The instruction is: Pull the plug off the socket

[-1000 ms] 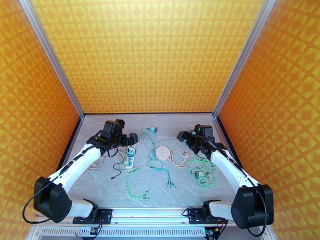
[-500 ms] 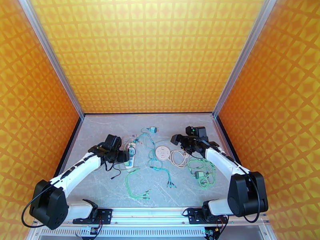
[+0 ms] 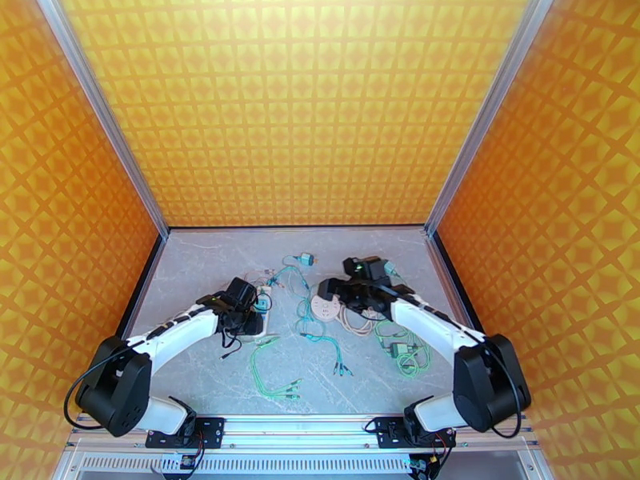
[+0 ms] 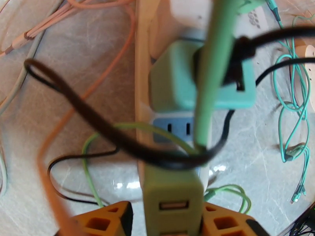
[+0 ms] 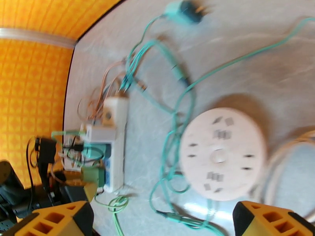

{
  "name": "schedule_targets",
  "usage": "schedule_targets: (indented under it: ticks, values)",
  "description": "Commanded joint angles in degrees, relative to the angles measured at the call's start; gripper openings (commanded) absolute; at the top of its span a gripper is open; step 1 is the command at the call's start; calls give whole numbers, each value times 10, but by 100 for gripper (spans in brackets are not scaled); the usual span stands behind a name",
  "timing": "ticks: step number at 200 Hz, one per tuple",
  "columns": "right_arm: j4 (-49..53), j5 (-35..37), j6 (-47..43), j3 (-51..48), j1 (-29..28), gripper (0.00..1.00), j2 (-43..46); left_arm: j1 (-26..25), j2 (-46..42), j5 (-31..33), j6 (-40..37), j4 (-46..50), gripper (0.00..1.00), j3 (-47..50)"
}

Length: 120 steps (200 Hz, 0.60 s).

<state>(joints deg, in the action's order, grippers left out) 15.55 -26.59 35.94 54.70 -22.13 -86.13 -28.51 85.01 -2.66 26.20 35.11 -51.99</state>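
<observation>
Both arms have swung inward: your left gripper [image 4: 165, 212] straddles the green plug [image 4: 171, 191] on the strip [image 4: 179, 128], toward the table's [image 3: 200, 258] left edge, jaws narrowed for the pull but grip unclear, while your right gripper [image 5: 160, 212] hovers wide over the round socket [image 5: 222, 154].

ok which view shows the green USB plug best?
Left wrist: the green USB plug sits close up, port facing the camera, between the fingers of the left tool. Right wrist shows the plug small and blurred at the power strip's end. Top external: too small to make out.

Olive-green plug [image 4: 172, 189], teal adapter [image 4: 181, 81], white power strip [image 5: 115, 113], orange diamond-patterned walls [image 3: 296, 106], grey marbled table [image 3: 200, 258]
</observation>
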Motion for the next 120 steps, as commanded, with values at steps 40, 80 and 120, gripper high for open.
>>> schedule_targets:
  ticks: [40,80,120]
  values:
    - [-136,-44,98,24,-72,94,-85,-25,48,41,-18,-7,30,-41]
    - [-231,-80,176,36,-112,55,-160,-35,57,42,-4,-9,22,-42]
    - [-276,-86,217,66,-153,45,-231,-47,67,42,9,-10,20,-53]
